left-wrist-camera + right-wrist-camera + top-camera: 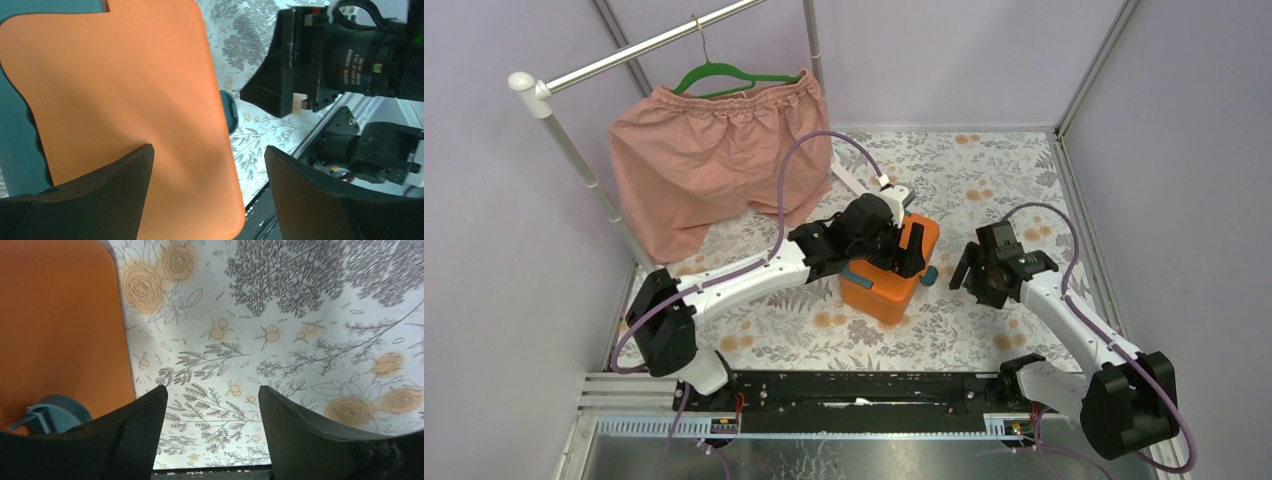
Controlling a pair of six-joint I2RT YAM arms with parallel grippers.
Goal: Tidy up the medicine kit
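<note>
The medicine kit (886,295) is noted mid-table on the floral cloth (280,305). Its long axis is laid diagonally from near-left to far-right, and a teal latch (929,275) is turned toward the right gripper (212,392). The left gripper (207,152) is held over the orange top with fingers spread across one edge; the right gripper's fingers are parted over cloth just beside the box.

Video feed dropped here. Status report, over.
Left gripper open over medicine kit. Right gripper open, empty, beside it. Kit lid looks shut. Pink shorts hang well behind.

A robot test booth — lilac panel walls (494,250), aluminium frame (1096,66), floral tablecloth (984,180), clothes rail (654,43).
</note>
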